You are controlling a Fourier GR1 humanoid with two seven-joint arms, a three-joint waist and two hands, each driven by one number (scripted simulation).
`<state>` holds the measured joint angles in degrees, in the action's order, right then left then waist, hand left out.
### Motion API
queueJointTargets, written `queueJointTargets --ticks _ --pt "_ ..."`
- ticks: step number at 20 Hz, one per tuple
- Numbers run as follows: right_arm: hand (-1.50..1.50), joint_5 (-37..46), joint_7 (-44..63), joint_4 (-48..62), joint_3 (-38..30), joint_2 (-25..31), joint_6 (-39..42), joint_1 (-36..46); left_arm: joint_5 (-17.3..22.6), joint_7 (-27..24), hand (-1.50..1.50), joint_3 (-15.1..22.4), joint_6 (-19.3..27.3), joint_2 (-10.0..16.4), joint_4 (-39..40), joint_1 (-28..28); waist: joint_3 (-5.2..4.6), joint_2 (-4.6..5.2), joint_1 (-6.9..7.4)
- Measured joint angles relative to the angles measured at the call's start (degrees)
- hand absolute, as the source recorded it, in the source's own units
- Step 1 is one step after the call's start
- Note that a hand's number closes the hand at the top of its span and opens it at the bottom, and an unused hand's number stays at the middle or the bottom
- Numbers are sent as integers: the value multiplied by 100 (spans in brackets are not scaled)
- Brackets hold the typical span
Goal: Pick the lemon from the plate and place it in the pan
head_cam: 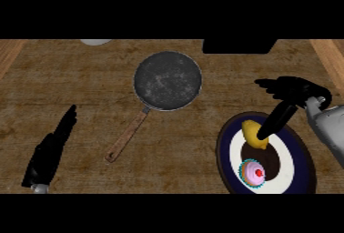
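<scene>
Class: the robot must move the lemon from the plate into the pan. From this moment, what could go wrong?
1. The right hand is open, and only its thumb seems to reach the lemon; closing now might roll the lemon away rather than grasp it.
2. The cupcake sits on the same plate, close to the lemon, and could get knocked.

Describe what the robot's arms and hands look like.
Both hands are black with slim fingers. The right hand joins a smooth, rounded grey forearm. The left hand looks long and narrow, with only a pale sliver of wrist showing. No cables or markings visible.
</scene>
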<state>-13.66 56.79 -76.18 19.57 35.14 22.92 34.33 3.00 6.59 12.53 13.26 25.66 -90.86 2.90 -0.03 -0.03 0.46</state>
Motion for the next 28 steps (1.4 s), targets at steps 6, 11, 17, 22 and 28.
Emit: queueJointTargets --ticks 6,11,17,22,28 --pt "-150 185 68 232 255 -113 68 -7 -38 -7 0 -92 -93 -79 38 32 0 0 -6" --pt "-150 359 97 363 358 -247 70 -88 -115 56 0 -159 -144 -115 -143 149 0 -1 -6" --pt "-150 464 138 332 438 -354 93 -266 -269 30 0 -186 -182 -285 -4 91 1 -1 -26" --pt "-150 694 69 476 449 -526 105 -379 -365 4 0 -278 -270 -364 88 78 1 1 -22" --pt "-150 1029 -50 620 359 -700 171 -477 -456 12 0 -396 -389 -477 37 134 1 0 -21"
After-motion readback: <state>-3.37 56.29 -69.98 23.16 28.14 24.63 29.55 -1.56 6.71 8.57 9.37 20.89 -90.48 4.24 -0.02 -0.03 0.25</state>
